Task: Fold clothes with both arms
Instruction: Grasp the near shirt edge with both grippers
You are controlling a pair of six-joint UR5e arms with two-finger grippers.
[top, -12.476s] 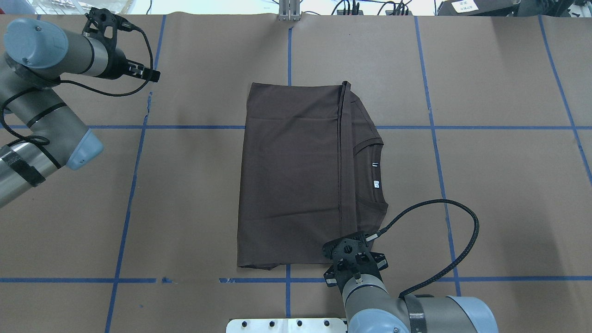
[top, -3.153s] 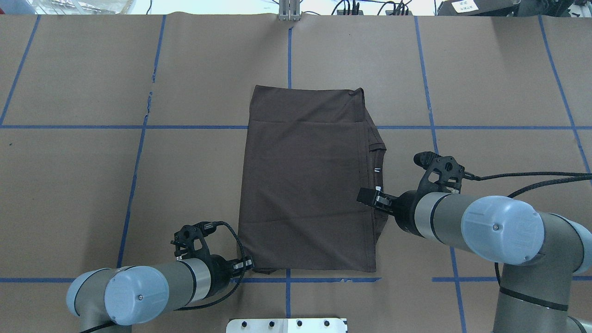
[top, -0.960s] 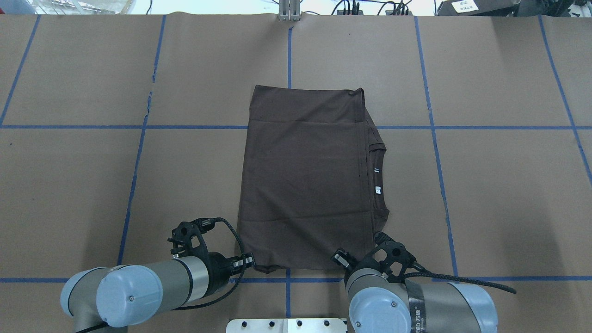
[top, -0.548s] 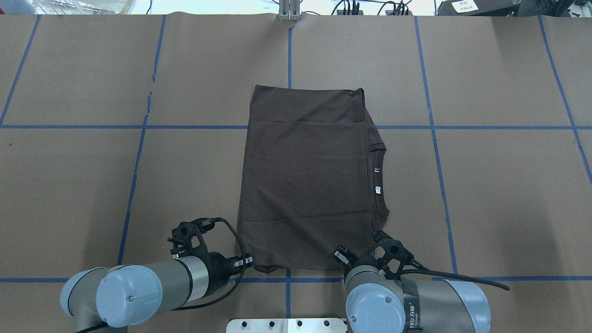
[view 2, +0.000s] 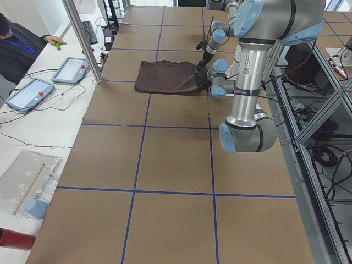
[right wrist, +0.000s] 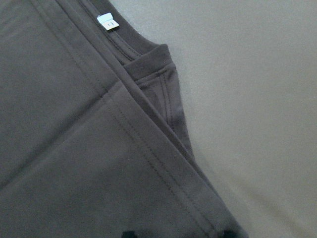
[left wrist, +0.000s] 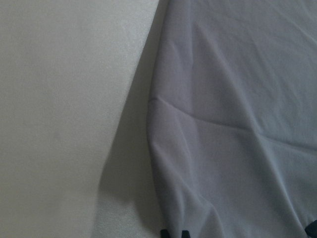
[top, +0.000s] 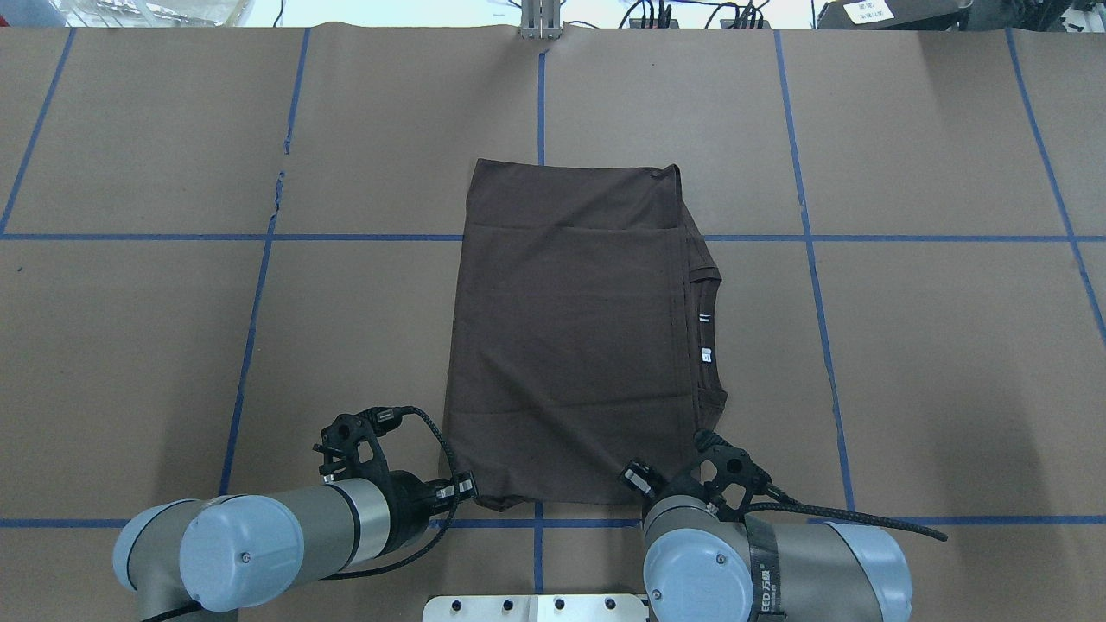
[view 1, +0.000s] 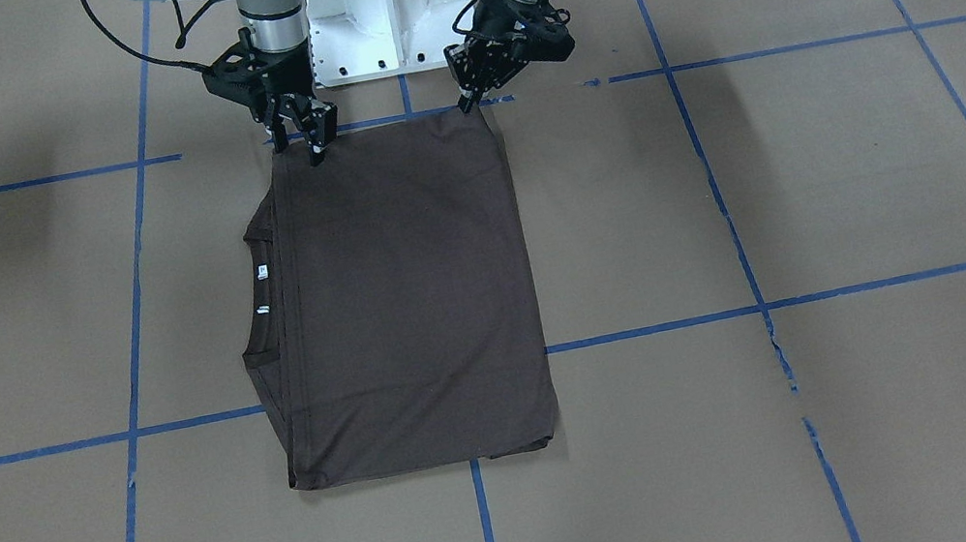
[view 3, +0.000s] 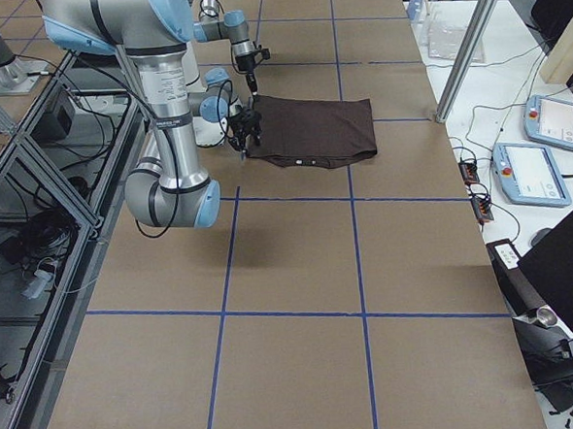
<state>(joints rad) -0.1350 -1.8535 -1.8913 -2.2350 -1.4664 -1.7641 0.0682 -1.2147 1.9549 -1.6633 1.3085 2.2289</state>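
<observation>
The dark brown T-shirt (top: 570, 337) lies folded into a rectangle on the brown paper, with its collar and white neck tags (top: 707, 354) at its right edge. It also shows in the front view (view 1: 408, 293). My left gripper (top: 467, 490) is at the shirt's near left corner, shut on the cloth. In the left wrist view the folds (left wrist: 233, 124) run toward its tips. My right gripper (view 1: 303, 144) is at the near right corner, open, its fingers either side of the hem (right wrist: 163, 168).
The white pedestal base (view 1: 384, 3) stands just behind both grippers. Blue tape lines (top: 804, 238) grid the paper-covered table (top: 950, 345). An operator (view 2: 16, 47) and tablets (view 2: 69, 70) are at the far side, beyond a metal post (view 2: 82, 38).
The right arm swung from the collar side to the shirt's near right corner and edged slightly closer to it in the last second. The left gripper stayed at its corner.
</observation>
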